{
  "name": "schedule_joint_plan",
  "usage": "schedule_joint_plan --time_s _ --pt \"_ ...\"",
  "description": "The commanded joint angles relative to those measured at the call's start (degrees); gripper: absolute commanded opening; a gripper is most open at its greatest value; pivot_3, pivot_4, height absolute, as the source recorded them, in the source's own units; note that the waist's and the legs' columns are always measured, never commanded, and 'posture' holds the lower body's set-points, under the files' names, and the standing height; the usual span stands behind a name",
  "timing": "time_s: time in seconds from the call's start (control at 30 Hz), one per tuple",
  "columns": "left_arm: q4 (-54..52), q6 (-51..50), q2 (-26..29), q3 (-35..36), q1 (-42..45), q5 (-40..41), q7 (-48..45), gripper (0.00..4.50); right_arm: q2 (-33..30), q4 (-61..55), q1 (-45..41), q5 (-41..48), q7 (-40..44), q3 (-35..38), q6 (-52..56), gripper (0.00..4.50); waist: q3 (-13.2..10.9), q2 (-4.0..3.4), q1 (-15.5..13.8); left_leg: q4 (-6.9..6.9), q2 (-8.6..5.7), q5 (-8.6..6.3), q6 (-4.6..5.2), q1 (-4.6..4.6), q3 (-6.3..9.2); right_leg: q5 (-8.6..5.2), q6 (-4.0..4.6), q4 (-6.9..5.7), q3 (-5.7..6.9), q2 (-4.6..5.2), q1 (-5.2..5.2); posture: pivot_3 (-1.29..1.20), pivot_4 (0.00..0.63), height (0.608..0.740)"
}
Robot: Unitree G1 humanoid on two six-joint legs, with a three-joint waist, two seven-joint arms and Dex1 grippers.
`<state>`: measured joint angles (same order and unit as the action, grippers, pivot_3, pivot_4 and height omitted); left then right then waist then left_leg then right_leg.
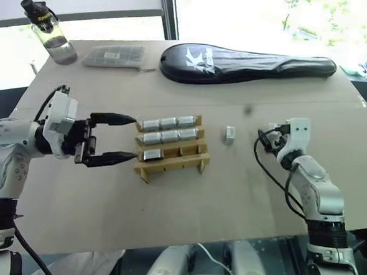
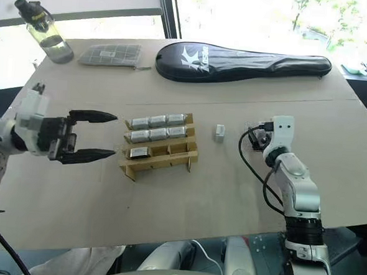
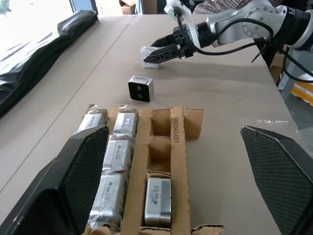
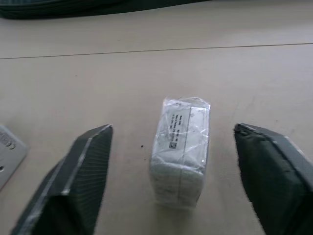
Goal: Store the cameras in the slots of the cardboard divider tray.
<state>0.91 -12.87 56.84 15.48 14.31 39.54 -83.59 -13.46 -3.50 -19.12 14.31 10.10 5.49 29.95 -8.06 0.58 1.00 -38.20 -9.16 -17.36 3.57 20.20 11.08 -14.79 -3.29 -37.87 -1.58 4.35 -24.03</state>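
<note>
Now our right end effector [image 4: 171, 181], fingers apart, straddles a plastic-wrapped silver-grey camera [image 4: 180, 147] on the desk [image 1: 242, 191]; we should centre before closing. Left end effector [image 1: 112, 139] gapes beside the tan cardboard divider tray [image 1: 170, 150].

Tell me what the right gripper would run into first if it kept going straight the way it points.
Most likely the plastic-wrapped camera, which lies on the table between the right gripper's open fingers and just ahead of them. The fingers would pass either side of it, though the exact depth is hard to judge.
</note>
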Motion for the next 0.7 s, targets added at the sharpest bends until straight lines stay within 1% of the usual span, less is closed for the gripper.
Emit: schedule_joint_plan --time_s 0.03,0.07,0.1,0.13,0.2,0.27,0.37,0.4,0.5,0.57,0.63,0.7 --pt "-0.89 -0.37 0.87 1.99 -0.08 -0.09 -0.51 4.50 -0.16 -0.78 -0.85 -0.74 -0.21 0.28 -0.90 2.21 0.00 0.00 -0.05 0.00 0.00 0.00 0.00 0.00 0.00 0.00 0.00 0.01 0.01 0.00 0.00 0.00 0.150 0.740" --pt "-0.81 -0.49 0.84 2.05 -0.16 -0.14 -0.65 4.50 -0.19 -0.75 -0.99 -0.77 -0.14 0.46 -0.96 1.82 0.00 0.00 -0.03 0.00 0.00 0.00 0.00 0.00 0.00 0.00 0.00 0.01 0.01 0.00 0.00 0.00 0.150 0.740" --pt "-0.77 -0.67 0.81 2.14 -0.24 -0.10 -0.71 4.50 -0.34 -0.79 -1.11 -0.79 0.06 0.64 -1.10 1.13 0.00 0.00 -0.01 0.00 0.00 0.00 0.00 0.00 0.00 0.00 0.00 0.01 0.00 0.00 0.01 0.00 0.150 0.740" --pt "-0.83 -0.79 0.82 2.22 -0.42 -0.13 -0.72 4.50 -0.94 -1.14 -1.02 -0.96 0.61 0.71 -1.42 0.81 0.00 0.00 0.01 0.00 0.00 0.00 0.00 0.00 0.00 0.00 0.00 0.01 0.01 0.00 0.01 0.00 0.150 0.740" --pt "-0.52 -0.02 0.71 2.56 -0.53 -0.72 -0.51 4.50 -3.07 -3.03 -0.32 -2.35 2.63 -0.17 -3.84 0.81 -0.02 -0.04 0.01 0.00 0.00 0.00 0.00 0.00 0.00 0.00 0.00 0.01 0.00 0.00 0.00 0.00 0.150 0.740" --pt "-0.04 0.04 0.57 3.29 -0.40 -0.69 0.18 4.50 -5.80 -6.34 0.62 -3.17 6.80 -2.20 -6.86 0.81 -0.07 -0.11 -0.10 0.00 -0.01 0.00 0.00 0.00 0.00 0.00 0.00 0.02 0.01 0.01 0.00 0.00 0.150 0.740" --pt "-0.51 -0.81 0.34 3.98 -1.39 -0.30 0.25 4.50 -9.82 -11.26 -1.03 0.76 17.93 -5.28 -9.30 0.81 -0.07 -0.11 0.24 0.03 0.00 0.00 0.00 0.00 0.00 0.00 0.00 0.04 0.00 0.00 -0.01 0.00 0.150 0.740" --pt "-0.53 -0.75 0.09 3.96 -1.66 -0.51 0.19 4.50 -10.68 -11.82 -2.37 1.91 20.97 -6.18 -9.53 0.81 -0.07 -0.11 0.45 0.03 0.03 0.00 -0.01 0.00 -0.05 0.00 0.00 0.04 -0.04 -0.01 0.01 0.00 0.150 0.740" --pt "0.12 -0.36 -0.29 3.73 -1.90 -0.86 -0.67 4.50 -13.09 -13.23 -7.37 6.44 33.71 -11.05 -9.63 0.81 -0.07 -0.10 1.34 0.02 0.05 -0.01 -0.01 0.00 -0.06 0.00 0.00 0.01 -0.07 -0.01 0.03 0.00 0.150 0.740" --pt "1.23 0.13 -0.11 3.82 -1.79 -1.32 -1.36 4.50 -13.91 -11.58 -11.44 7.88 42.58 -15.12 -11.05 0.81 -0.05 -0.08 1.38 0.01 0.08 -0.01 -0.01 0.00 -0.04 0.00 0.00 0.02 -0.09 -0.01 0.04 0.00 0.150 0.740" --pt "3.30 2.63 0.16 4.16 -2.29 -2.79 -2.71 4.50 -12.84 -7.43 -16.21 8.98 50.45 -18.87 -12.43 0.81 -0.06 -0.09 1.43 0.03 0.09 -0.01 -0.01 0.00 0.00 0.00 0.00 0.07 -0.07 -0.01 0.04 0.00 0.150 0.740" --pt "4.80 4.57 -0.01 4.73 -2.85 -3.39 -3.92 4.50 -11.31 -2.89 -20.08 8.96 56.45 -21.96 -14.05 0.81 -0.05 -0.07 1.36 0.03 0.09 -0.01 -0.01 0.02 0.02 0.00 0.00 0.12 -0.05 -0.01 0.04 0.00 0.150 0.740"
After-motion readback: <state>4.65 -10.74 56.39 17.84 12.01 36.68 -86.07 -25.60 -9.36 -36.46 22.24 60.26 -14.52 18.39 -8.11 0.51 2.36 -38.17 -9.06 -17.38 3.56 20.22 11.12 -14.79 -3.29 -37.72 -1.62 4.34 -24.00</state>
